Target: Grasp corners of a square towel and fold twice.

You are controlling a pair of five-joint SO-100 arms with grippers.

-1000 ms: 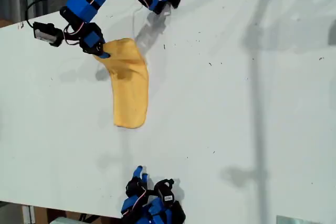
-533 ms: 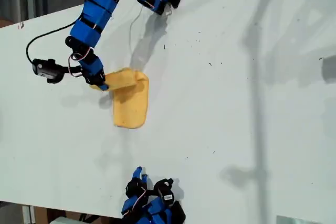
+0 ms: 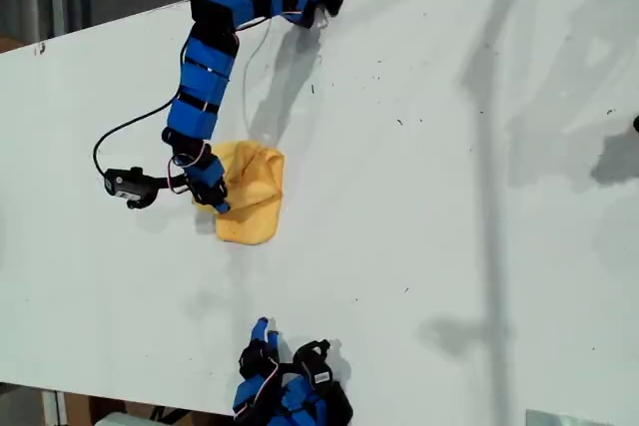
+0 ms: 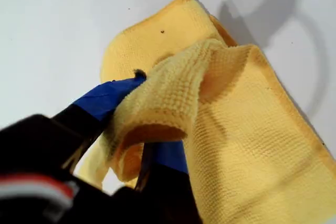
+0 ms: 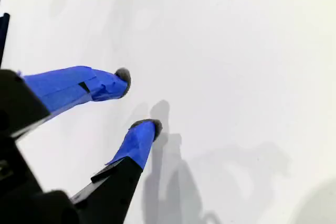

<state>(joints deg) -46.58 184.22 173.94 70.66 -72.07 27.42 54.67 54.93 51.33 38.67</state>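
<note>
Exterior view, towel: the towel (image 3: 250, 193) lies on the white surface (image 3: 449, 197), toward the exterior view's left and well clear of every edge, bunched into a short thick strip with one end doubled over on itself.
Exterior view, arms: one blue arm reaches down from the surface's far edge, its claw (image 3: 214, 197) at the towel's side; the other arm sits folded at the near edge, well apart from the cloth.
First wrist view, claw: our first claw (image 4: 144, 129) is clamped on a fold of the hemmed cloth, which wraps over one blue finger (image 4: 107, 98) and bulges between the two.
First wrist view, towel: the rest of the towel (image 4: 247, 150) drapes away from the claw onto the surface; we cannot tell which corner is held, and no tag shows.
Second wrist view, claw: our second claw (image 5: 137, 103) stands parted with nothing between its fingers, only bare surface below.
Step in hand: we judge this the second fold, the lifted end being carried over the lower layer.
Next move: lay the held end flush on the far end, then let go without dragging the layers askew.
</note>
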